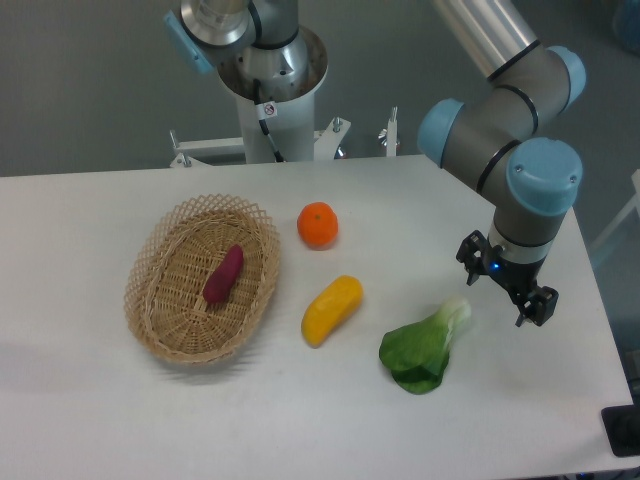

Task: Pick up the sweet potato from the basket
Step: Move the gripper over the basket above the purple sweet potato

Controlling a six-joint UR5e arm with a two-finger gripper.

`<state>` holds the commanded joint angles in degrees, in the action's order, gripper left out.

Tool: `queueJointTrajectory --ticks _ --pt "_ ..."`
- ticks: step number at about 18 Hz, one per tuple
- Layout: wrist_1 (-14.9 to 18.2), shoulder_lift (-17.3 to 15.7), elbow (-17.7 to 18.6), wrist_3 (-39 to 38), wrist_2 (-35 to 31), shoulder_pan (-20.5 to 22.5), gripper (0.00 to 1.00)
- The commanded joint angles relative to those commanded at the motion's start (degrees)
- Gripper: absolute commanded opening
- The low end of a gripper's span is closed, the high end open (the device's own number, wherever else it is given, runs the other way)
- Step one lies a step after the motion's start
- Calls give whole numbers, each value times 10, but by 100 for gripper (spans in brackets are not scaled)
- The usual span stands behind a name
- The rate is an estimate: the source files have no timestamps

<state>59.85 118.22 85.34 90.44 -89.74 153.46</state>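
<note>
Pincer (506, 291) hangs spread and empty near the table's (80, 420) right edge, beside the greens (423, 349). Sweet potato (223, 274) lies mid-basket (163, 331), well apart, bare wicker around.

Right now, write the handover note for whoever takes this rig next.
Claw: open, empty, hanging above the table's right side, just right of the leafy green.
Sweet potato: lying in the middle of the basket, on the table's left half, untouched.
Between the claw and the basket: the yellow fruit and the orange, both on the table outside the basket.
Done: nothing yet, no grasp made.
Left: carry the claw left across the table to above the basket, come down over the sweet potato, close on it and lift it out.
</note>
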Motion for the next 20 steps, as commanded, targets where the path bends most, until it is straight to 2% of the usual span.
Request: queueJointTrajectory --ticks 4,13,17,20 --pt "2 -3 4 -6 3 -24 100" --pt "1 -3 5 -115 9 -77 100" --pt "0 -2 7 -196 13 -95 100" --pt "0 -11 22 -227 15 -112 100"
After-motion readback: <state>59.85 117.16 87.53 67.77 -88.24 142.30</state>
